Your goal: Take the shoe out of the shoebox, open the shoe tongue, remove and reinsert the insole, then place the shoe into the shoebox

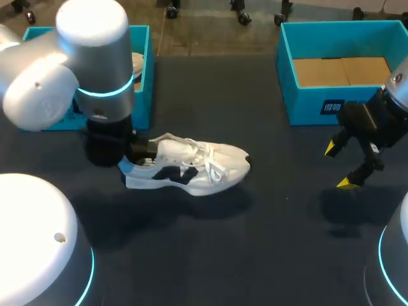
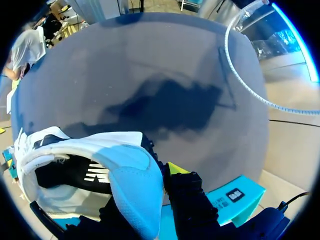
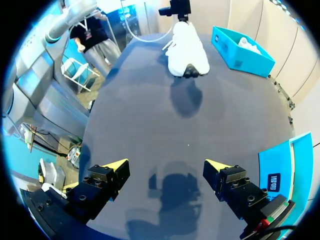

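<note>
Toward the left half of the dark table [image 1: 287,242], a white lace-up sneaker with a dark side logo and a pale blue heel [image 1: 191,167] hangs just above the surface. Its toe points to the right and its shadow lies on the tabletop beneath it. The left gripper [image 1: 137,152] has the sneaker by the heel. From the left wrist, the blue heel tab sits pinched between the 2 fingers, with 1 yellow tip [image 2: 175,167] showing just beside it and the other hidden behind the shoe.

The right gripper [image 1: 339,167] hovers over bare table with its 2 fingers spread wide and nothing between them. It is just in front of an open teal shoebox lined with brown cardboard [image 1: 306,95] at the right rear, well apart from the sneaker. A second teal box [image 1: 143,76] stands at the left rear, partly hidden by the left arm, with something white inside.
</note>
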{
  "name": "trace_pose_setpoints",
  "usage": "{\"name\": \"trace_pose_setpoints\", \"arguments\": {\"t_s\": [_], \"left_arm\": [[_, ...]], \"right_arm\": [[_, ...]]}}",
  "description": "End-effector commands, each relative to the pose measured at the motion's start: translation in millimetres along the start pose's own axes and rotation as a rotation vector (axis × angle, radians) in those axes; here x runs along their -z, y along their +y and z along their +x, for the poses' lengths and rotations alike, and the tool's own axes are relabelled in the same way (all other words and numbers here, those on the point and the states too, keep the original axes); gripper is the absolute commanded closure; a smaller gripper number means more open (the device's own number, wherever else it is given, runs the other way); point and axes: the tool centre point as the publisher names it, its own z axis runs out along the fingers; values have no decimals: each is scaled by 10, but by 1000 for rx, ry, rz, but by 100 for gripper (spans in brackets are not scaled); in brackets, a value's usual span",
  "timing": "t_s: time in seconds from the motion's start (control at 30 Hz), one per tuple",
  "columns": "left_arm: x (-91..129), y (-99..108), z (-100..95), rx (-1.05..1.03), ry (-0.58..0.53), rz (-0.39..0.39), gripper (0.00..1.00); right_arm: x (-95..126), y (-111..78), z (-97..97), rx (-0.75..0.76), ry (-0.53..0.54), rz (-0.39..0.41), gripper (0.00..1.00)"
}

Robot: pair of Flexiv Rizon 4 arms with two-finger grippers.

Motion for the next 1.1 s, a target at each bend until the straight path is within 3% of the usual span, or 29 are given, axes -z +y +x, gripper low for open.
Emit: {"name": "trace_pose_setpoints", "arguments": {"t_s": [0.03, 0.6, 1.1], "left_arm": [[-215, 109, -242, 1, 19, 31, 100], [-684, -18, -746, -17, 53, 57, 100], [-859, -76, -819, -24, 63, 44, 100]], "right_arm": [[-9, 5, -4, -1, 0, 3, 0], [-9, 5, -4, -1, 0, 3, 0], [-9, 5, -4, -1, 0, 3, 0]]}}
